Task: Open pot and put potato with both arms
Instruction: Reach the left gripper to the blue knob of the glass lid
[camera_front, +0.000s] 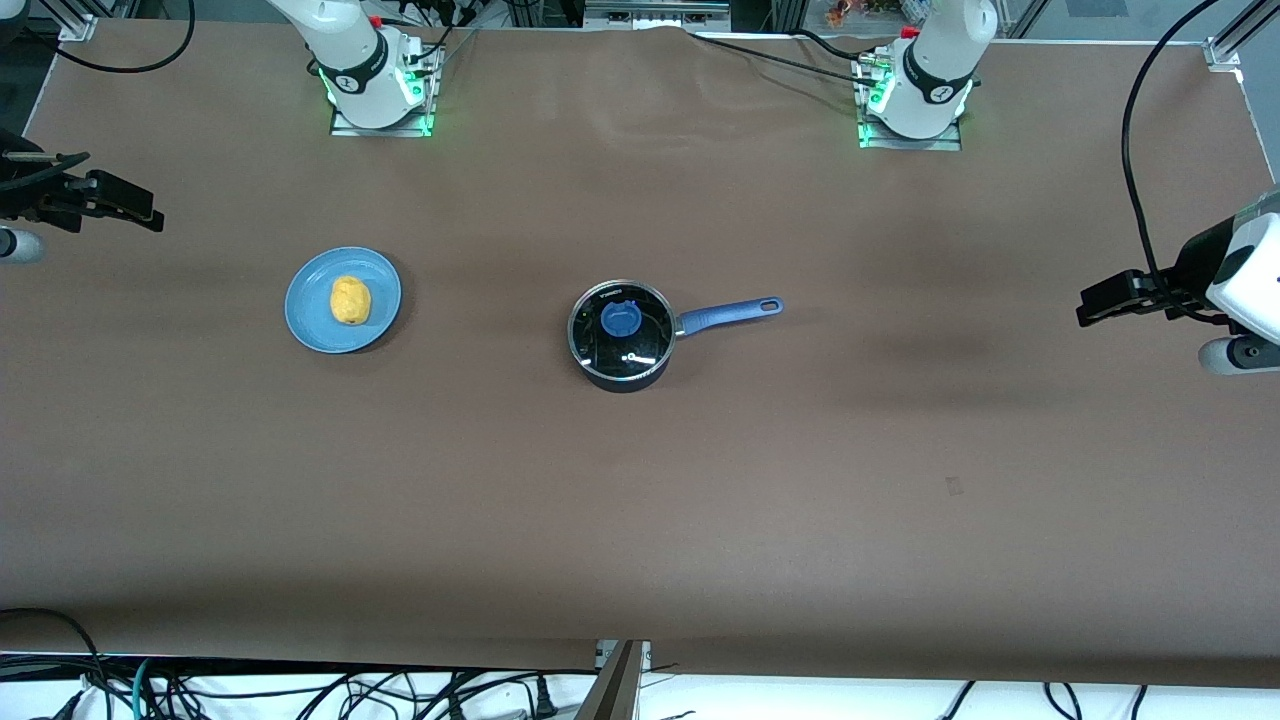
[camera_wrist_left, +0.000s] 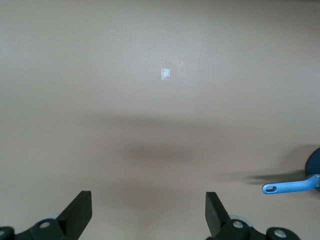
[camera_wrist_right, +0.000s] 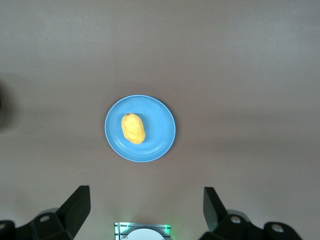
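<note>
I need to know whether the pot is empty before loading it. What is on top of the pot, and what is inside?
A glass lid with a blue knob covers the pot. Through the glass only a dark interior and glare show; no contents can be made out.

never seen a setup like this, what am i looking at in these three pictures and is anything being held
Two white robot arms stand at a brown table. One picture looks down from across the table; the other two come from cameras on each wrist. The pot, lid on, sits mid-table, its blue handle toward the left arm's end. The potato lies on a blue plate toward the right arm's end. The left gripper and right gripper wait at the table's ends, fingers open, holding nothing.
</note>
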